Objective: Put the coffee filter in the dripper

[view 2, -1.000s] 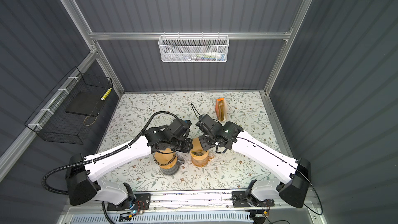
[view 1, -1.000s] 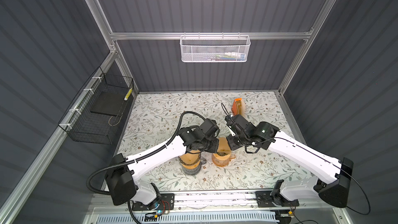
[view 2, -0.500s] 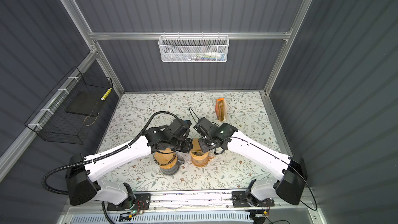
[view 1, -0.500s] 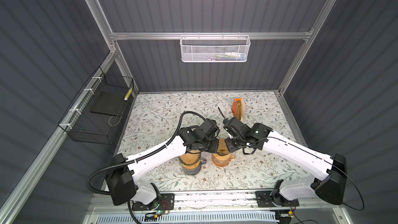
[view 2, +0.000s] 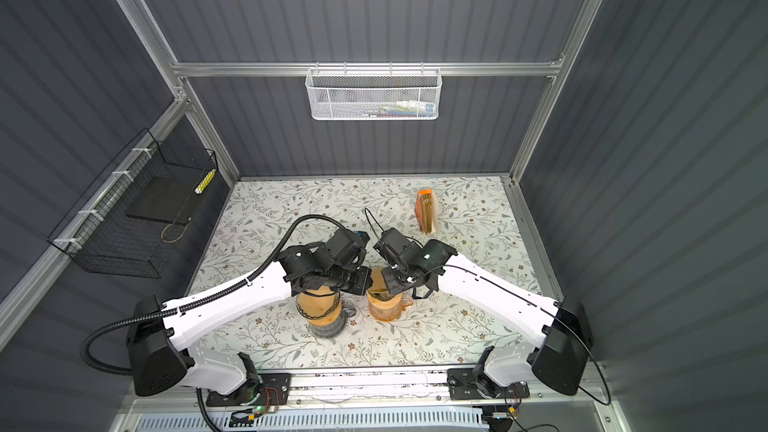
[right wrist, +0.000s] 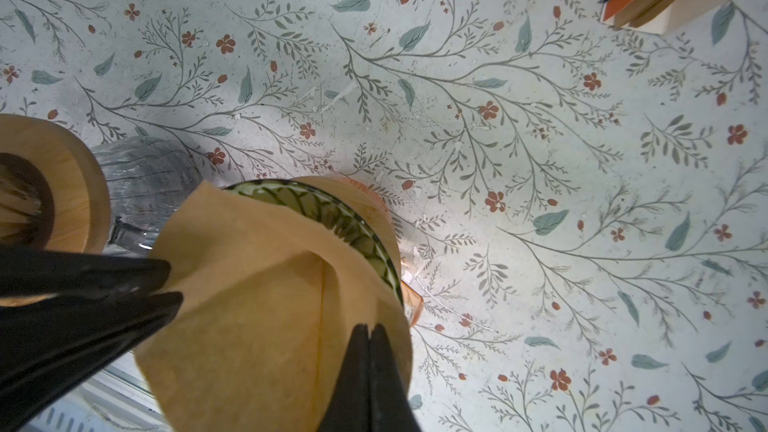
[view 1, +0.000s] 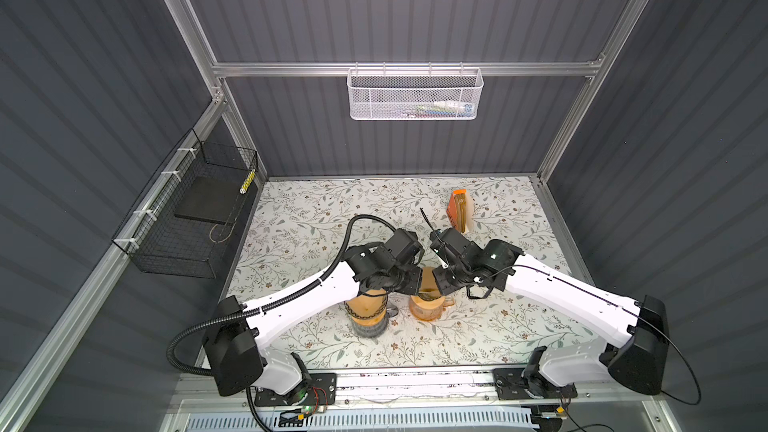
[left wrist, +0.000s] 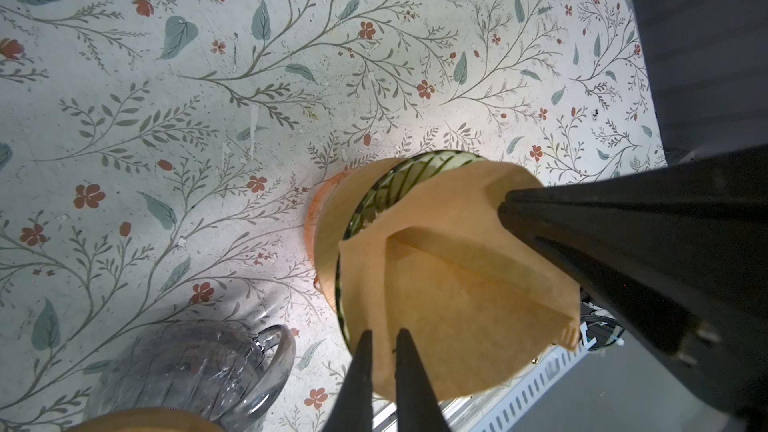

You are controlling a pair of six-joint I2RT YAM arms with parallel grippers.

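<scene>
filter (left wrist: 457,284): brown paper cone, spread over the dripper (left wrist: 386,189) mouth, part of the green glass rim uncovered; how deep it sits, cannot tell
left pincer (left wrist: 383,336): clamped on one filter edge, thin gap between tips
right pincer (right wrist: 370,330): tips together, pinching the opposite filter edge
dripper place: 6 o'clock part of the surface (view 1: 316,218), under both wrists in both top views
jug (view 1: 368,313): glass, wood collar, at 9 o'clock of dripper, just beside, apart
filter pack (view 1: 459,211): orange, at 1 o'clock of dripper, well apart
</scene>
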